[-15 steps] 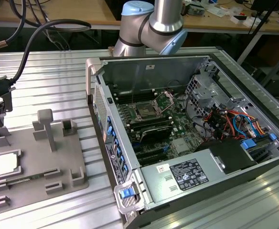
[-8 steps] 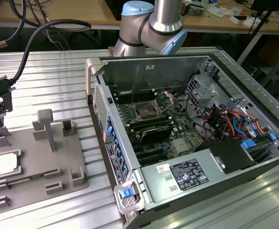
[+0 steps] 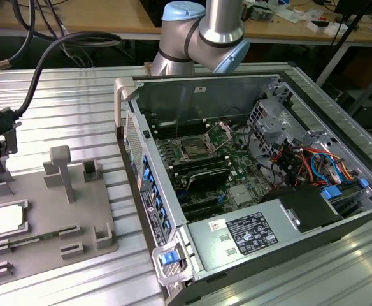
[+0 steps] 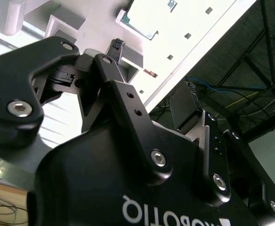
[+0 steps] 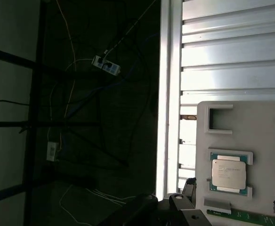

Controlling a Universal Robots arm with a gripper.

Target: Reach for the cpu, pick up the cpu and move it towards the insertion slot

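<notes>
Your cpu [image 3: 9, 218] lies flat, silvery top up, in a square recess of the grey tray [image 3: 46, 220], toward the exterior view's left, and nothing is touching it. You can see it seated between the raised lips of that recess in the first wrist view [image 5: 228, 173]. A narrow green strip of circuit board [image 3: 20, 241] lies in the recess just beside it. The gripper [image 3: 3, 159] hangs over the tray's far corner with its fingers pointing down. It is near the cpu but clear of it, and its fingers are spread with nothing between them. In the second wrist view you look past the black finger links to the pale tray and the cpu [image 4: 142, 19] beyond them. The tray rests on a ribbed metal table [image 3: 58, 95]. Well apart, toward the exterior view's right, the open computer case [image 3: 199, 95] lies on its side on the same table. Inside it you have the insertion slot [image 3: 192, 151], a square metal-framed socket with a dark centre on the green board. The arm [image 3: 205, 32] rises behind the case, and a thick black cable [image 3: 52, 57] arcs from there toward the gripper.
</notes>
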